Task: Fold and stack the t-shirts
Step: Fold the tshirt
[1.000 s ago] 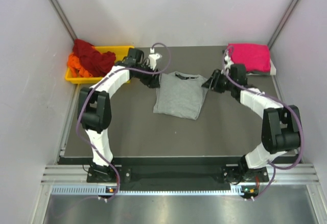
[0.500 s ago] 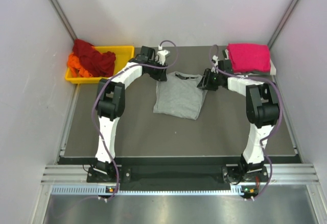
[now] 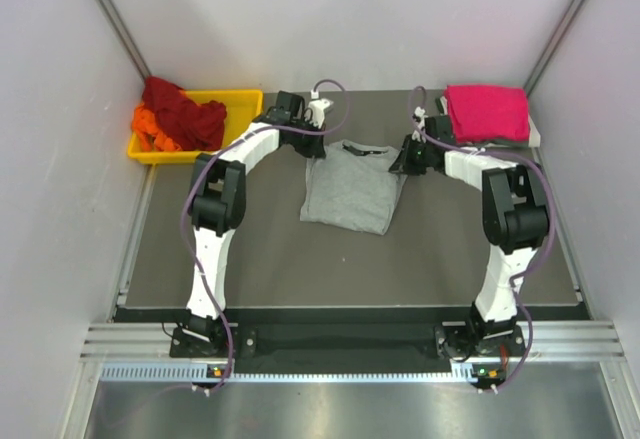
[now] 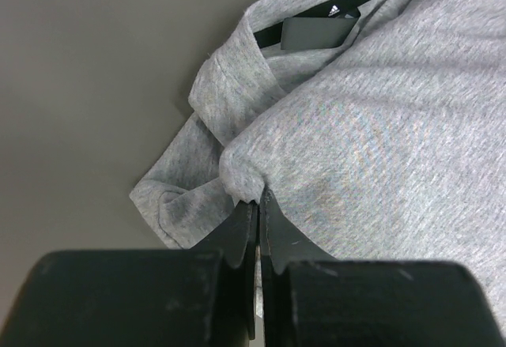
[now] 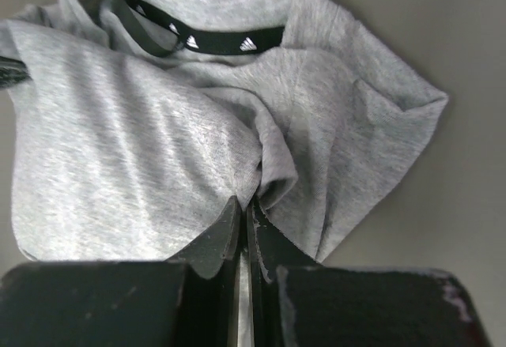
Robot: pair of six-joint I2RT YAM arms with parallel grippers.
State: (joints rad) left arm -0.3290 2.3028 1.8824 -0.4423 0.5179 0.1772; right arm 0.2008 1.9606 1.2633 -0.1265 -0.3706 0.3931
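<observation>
A light heather-grey t-shirt point(image 3: 350, 189) with a dark collar lies partly folded in the middle of the mat, collar at the far end. My left gripper point(image 3: 313, 149) is shut on a pinch of its cloth point(image 4: 245, 175) at the far left shoulder. My right gripper point(image 3: 403, 159) is shut on a pinch of the cloth point(image 5: 261, 165) at the far right shoulder. A folded magenta-pink t-shirt point(image 3: 488, 112) rests at the far right corner. Dark red point(image 3: 180, 109) and orange point(image 3: 150, 126) t-shirts are heaped in the yellow tray.
The yellow plastic tray point(image 3: 240, 99) sits at the far left corner of the dark mat point(image 3: 260, 259). White walls close in the left, right and far sides. Both arm bases stand at the near edge.
Both arms swung in to the grey t-shirt's far corners over the last second. Both grippers closed from open onto the cloth at the shoulders.
</observation>
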